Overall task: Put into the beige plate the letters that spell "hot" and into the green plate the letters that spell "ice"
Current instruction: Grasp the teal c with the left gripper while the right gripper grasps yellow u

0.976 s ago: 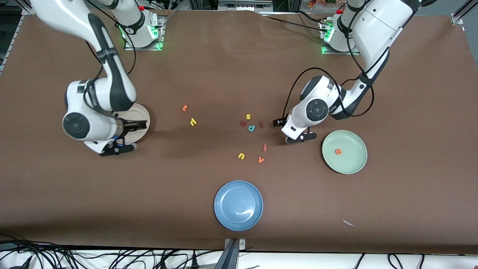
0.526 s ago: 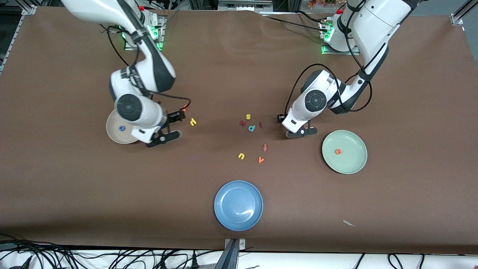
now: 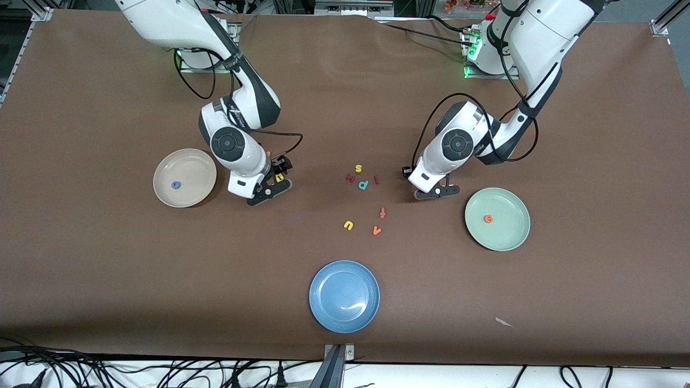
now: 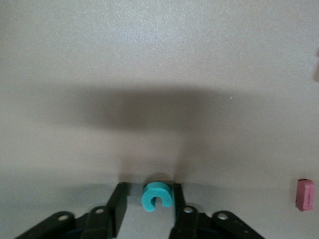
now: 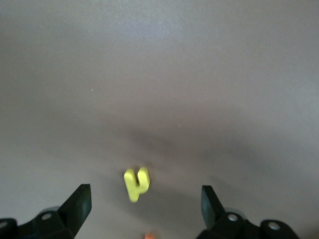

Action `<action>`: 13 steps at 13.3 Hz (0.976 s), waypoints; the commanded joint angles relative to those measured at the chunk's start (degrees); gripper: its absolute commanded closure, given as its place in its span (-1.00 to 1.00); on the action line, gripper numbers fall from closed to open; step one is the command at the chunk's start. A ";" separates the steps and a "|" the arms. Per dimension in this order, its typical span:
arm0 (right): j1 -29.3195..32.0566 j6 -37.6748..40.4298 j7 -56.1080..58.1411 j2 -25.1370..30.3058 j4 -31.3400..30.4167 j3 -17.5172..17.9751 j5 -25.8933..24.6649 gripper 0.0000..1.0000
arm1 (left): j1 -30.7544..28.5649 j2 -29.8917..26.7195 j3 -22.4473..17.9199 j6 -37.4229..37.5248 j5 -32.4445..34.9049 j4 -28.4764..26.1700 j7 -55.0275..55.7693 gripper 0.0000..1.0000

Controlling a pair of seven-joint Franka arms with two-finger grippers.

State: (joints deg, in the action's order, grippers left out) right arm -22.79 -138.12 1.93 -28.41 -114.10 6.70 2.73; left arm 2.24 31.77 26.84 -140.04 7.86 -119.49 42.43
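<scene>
Since a second ago the right arm has swung from over the beige plate (image 3: 185, 178) toward the middle of the table, and its gripper (image 3: 276, 178) now hangs over the yellow h (image 3: 279, 177); the left arm has barely shifted. That plate, once hidden under the arm, now shows the blue o (image 3: 176, 185) lying in it.

From the front camera the right gripper's fingers are mostly lost against the arm, but the right wrist view shows them spread wide (image 5: 144, 204), with the yellow h (image 5: 136, 183) lying flat on the table between them, apart from both, its long stem running roughly along the line of sight. An orange scrap at that picture's edge is probably the orange t (image 5: 149, 236); from the front only a sliver of it shows (image 3: 268, 154) beside the arm.

The left gripper (image 3: 412, 179) is low at the table near the green plate (image 3: 515, 238), which holds the orange e (image 3: 488, 219). Its catch is hidden from the front; the left wrist view shows the fingers (image 4: 117, 206) drawn in around the teal c (image 4: 157, 195), one touching it, the other a hair off. The c's open mouth faces the wrist. The dark red i (image 4: 305, 194) lies apart from it, its long axis pointing away from the camera; from the front it (image 3: 377, 179) sits beside the teal p (image 3: 363, 185).
</scene>
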 commanded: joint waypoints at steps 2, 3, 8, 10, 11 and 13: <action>-0.42 -7.42 1.93 0.73 -6.65 0.85 -0.27 -0.84 | 0.22 -0.75 -0.03 -0.94 2.08 -0.92 1.69 0.53; -0.42 -9.25 2.11 0.64 -7.27 1.64 -0.36 -0.84 | 0.22 -0.75 -0.03 -0.94 2.16 -0.92 1.69 0.60; -1.56 -11.47 3.95 0.38 -7.72 1.74 -3.86 -0.61 | -0.83 -5.58 -0.29 8.87 3.38 3.54 0.64 0.67; -1.56 -11.47 4.13 0.38 -8.07 1.65 -4.40 -0.61 | -2.58 -5.15 -0.73 15.47 7.42 9.08 -3.38 0.67; -1.56 -11.47 4.13 0.38 -8.07 1.56 -5.18 -0.61 | -4.77 -4.71 -0.73 16.28 7.87 10.58 -7.32 0.67; -1.56 -11.38 4.04 0.29 -8.07 1.56 -5.54 -0.26 | -10.03 -3.74 -0.73 16.29 7.88 12.34 -17.85 0.67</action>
State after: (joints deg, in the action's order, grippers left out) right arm -24.50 -148.46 5.30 -28.85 -120.87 8.22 -1.79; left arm -2.95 26.66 25.88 -124.72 14.28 -109.16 33.31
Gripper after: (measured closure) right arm 0.233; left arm 0.727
